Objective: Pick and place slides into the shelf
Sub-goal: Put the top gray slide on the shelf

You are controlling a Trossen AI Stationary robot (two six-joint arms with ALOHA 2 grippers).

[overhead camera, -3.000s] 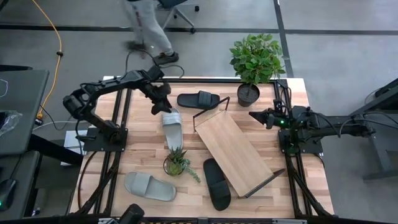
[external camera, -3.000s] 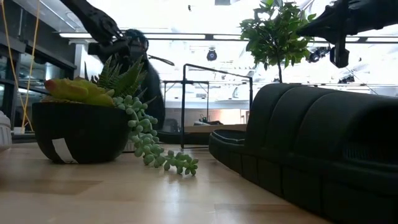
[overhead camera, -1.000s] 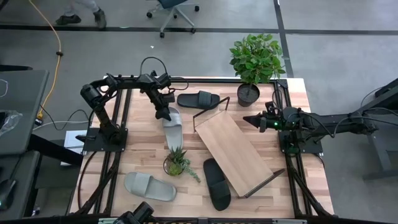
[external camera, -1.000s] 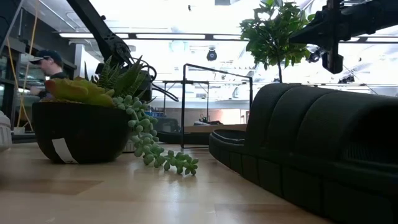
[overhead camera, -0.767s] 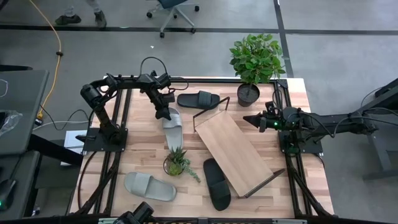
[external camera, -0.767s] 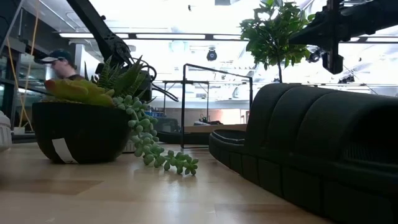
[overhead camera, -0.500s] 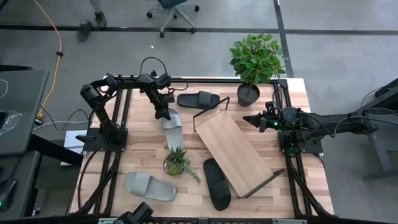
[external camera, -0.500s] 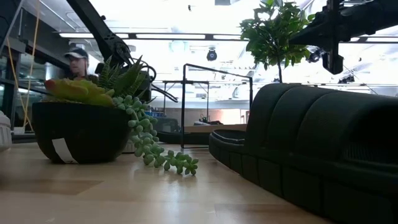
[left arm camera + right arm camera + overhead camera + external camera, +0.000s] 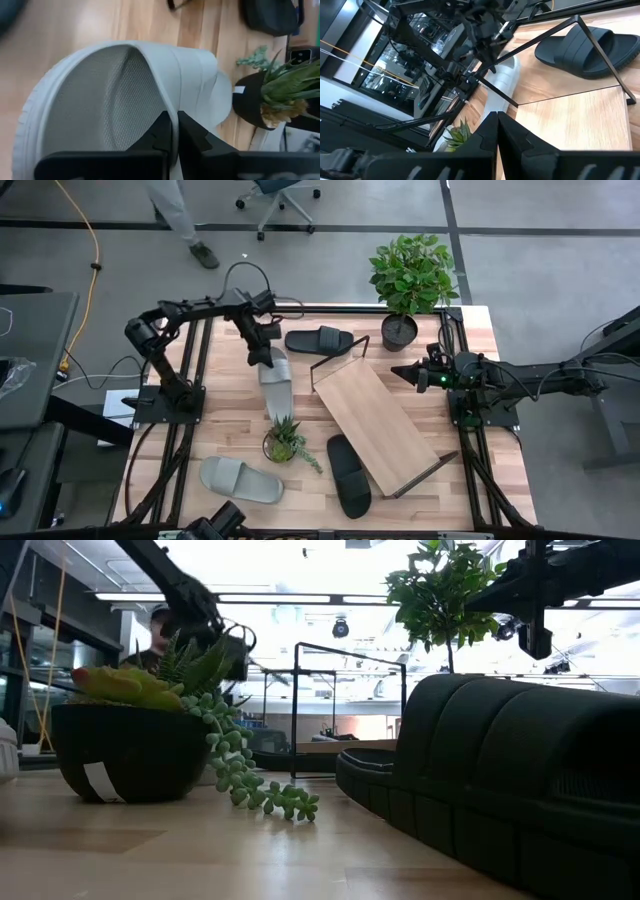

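A light grey slide [image 9: 277, 388] lies lengthwise at the table's far left, and my left gripper [image 9: 262, 358] is shut on it at its far end. A second grey slide [image 9: 240, 478] lies flat near the front edge. One black slide [image 9: 320, 340] lies at the far edge and another [image 9: 348, 475] beside the shelf's near end. The shelf [image 9: 375, 425], a slanted light-wood board on a black wire frame, stands at mid-table. My right gripper [image 9: 395, 370] hovers shut above the table's right side, touching nothing. My left gripper [image 9: 174, 117] pinches the free edge of the grey slide's strap [image 9: 167, 107]. One finger [image 9: 161, 131] is inside the foot opening and the other on the strap's outer face. The fingers slant down from the far left. The slide's other end [image 9: 284, 416] lies by the succulent.
A succulent in a black pot [image 9: 283, 442] stands just past the held slide's near end. A tall potted plant [image 9: 410, 280] stands at the far right corner. A person [image 9: 185, 220] walks on the floor beyond the table.
My left gripper has gone up a little and slightly toward the far edge, taking the grey slide's strap end with it. The slide's end by the succulent has stayed where it was. The person beyond the table has walked on.
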